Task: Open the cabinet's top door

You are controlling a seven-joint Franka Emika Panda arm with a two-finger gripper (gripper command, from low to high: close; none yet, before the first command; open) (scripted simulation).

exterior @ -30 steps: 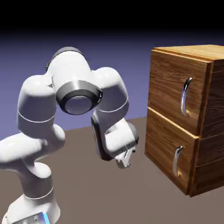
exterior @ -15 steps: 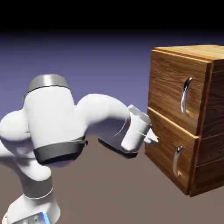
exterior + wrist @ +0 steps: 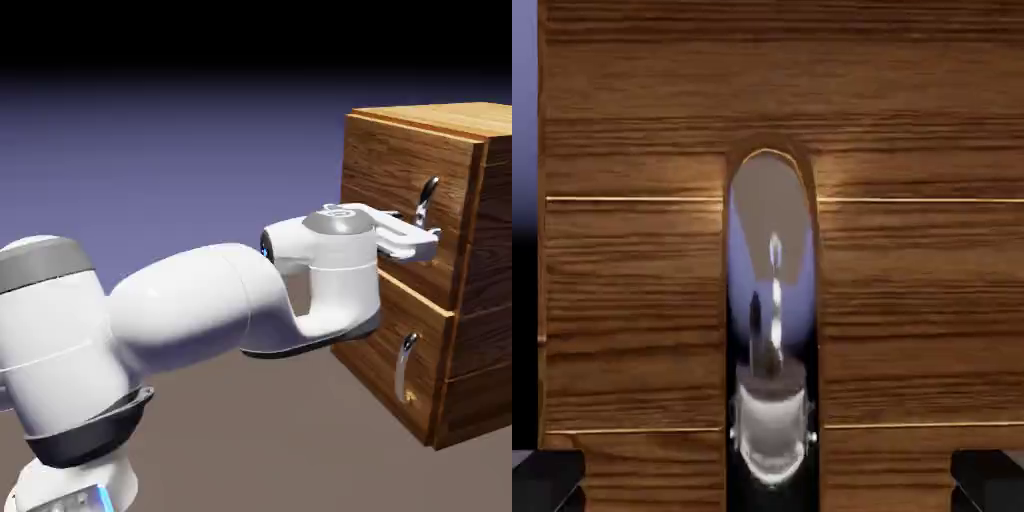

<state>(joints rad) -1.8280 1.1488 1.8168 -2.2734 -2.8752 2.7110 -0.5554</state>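
Cabinet (image 3: 430, 270): stands at the right of the exterior view, on the brown table (image 3: 270, 440). Boxy, brown wood grain, with two front panels one above the other. Front face angled toward the left; near corner runs down at the right. Its top edge and near corner are clear of the arm. Open table lies left of and before the cabinet; blue-violet backdrop above.

Top door (image 3: 400, 205): upper, taller panel, lying flush in the cabinet's front. A thin seam separates it from the lower panel (image 3: 385, 350). Wood grain runs across it; in the hand view the grain fills nearly the whole picture.

Handle (image 3: 427, 195): curved silver bar, vertical, on the near side of the top door. Its lower part is hidden behind the gripper in the exterior view. In the hand view (image 3: 772, 300) it shows as a shiny bar down the middle, mirroring the backdrop.

Lower handle (image 3: 404, 365): smaller silver bar, well below the arm, untouched.

Arm (image 3: 200, 310): white, reaches level from the lower left to the right.

Gripper (image 3: 425, 238): at the handle's middle. Finger tips (image 3: 552, 478) sit well apart at either side of the bar; jaws spread around it, not touching it.
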